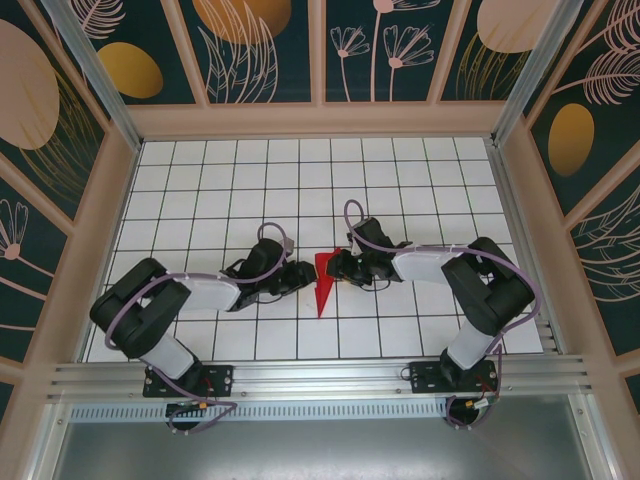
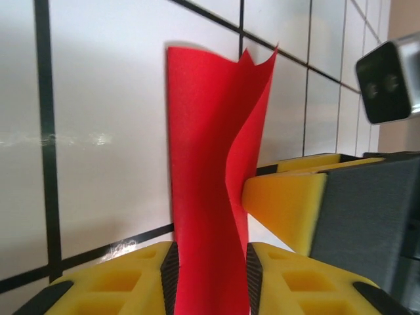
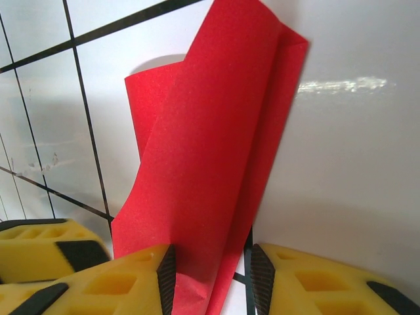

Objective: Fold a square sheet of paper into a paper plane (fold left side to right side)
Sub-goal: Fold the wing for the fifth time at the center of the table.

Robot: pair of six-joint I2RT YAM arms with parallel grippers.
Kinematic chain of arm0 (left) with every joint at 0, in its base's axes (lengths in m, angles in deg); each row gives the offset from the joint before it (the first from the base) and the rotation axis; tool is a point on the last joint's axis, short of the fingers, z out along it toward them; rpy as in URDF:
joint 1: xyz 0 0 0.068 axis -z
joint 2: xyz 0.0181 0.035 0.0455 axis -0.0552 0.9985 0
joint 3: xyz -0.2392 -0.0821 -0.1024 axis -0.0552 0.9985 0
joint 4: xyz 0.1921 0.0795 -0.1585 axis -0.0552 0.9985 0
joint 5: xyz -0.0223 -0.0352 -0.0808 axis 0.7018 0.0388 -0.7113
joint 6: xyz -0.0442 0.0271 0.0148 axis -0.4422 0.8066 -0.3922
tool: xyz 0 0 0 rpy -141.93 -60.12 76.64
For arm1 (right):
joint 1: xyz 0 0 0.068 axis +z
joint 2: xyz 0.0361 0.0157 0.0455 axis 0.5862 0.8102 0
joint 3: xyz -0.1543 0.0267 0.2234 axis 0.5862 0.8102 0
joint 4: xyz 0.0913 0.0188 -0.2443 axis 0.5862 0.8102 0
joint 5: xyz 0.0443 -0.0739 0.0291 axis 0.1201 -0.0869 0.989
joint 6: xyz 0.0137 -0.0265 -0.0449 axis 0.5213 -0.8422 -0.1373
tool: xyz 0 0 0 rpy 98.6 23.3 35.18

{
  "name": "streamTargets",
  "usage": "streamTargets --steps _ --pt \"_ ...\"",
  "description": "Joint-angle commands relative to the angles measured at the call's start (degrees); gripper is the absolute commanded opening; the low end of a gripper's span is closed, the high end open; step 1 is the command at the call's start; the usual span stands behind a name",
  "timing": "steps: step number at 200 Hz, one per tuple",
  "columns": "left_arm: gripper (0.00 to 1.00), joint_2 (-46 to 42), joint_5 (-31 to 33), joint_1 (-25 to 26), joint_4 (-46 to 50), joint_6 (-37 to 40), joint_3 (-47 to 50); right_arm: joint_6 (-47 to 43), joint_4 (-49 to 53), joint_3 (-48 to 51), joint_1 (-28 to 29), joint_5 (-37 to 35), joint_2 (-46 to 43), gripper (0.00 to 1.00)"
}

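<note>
The red paper (image 1: 323, 280) lies mid-table as a narrow folded dart, its tip pointing toward the near edge. My left gripper (image 1: 306, 276) is at its left edge and my right gripper (image 1: 338, 266) at its right edge. In the left wrist view the folded paper (image 2: 210, 197) runs up between the pads (image 2: 170, 275) of the left gripper (image 2: 211, 279), one layer curling upward. The jaws stand apart around it. The right gripper's yellow finger (image 2: 289, 203) touches that curled layer. In the right wrist view the paper (image 3: 210, 151) lies between the right gripper's (image 3: 213, 279) parted jaws, against the left pad (image 3: 167, 275).
The table (image 1: 220, 180) is white tiles with black grid lines, walled by patterned panels (image 1: 260, 50) on three sides. An aluminium rail (image 1: 320, 385) with both arm bases runs along the near edge. The left gripper's finger (image 3: 39, 246) shows at the lower left of the right wrist view.
</note>
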Motion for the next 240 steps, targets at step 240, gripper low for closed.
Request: streamTargets --steps 240 --pt "0.30 5.7 -2.5 -1.5 -2.3 0.7 -6.2 -1.2 0.6 -0.5 0.9 0.2 4.5 0.40"
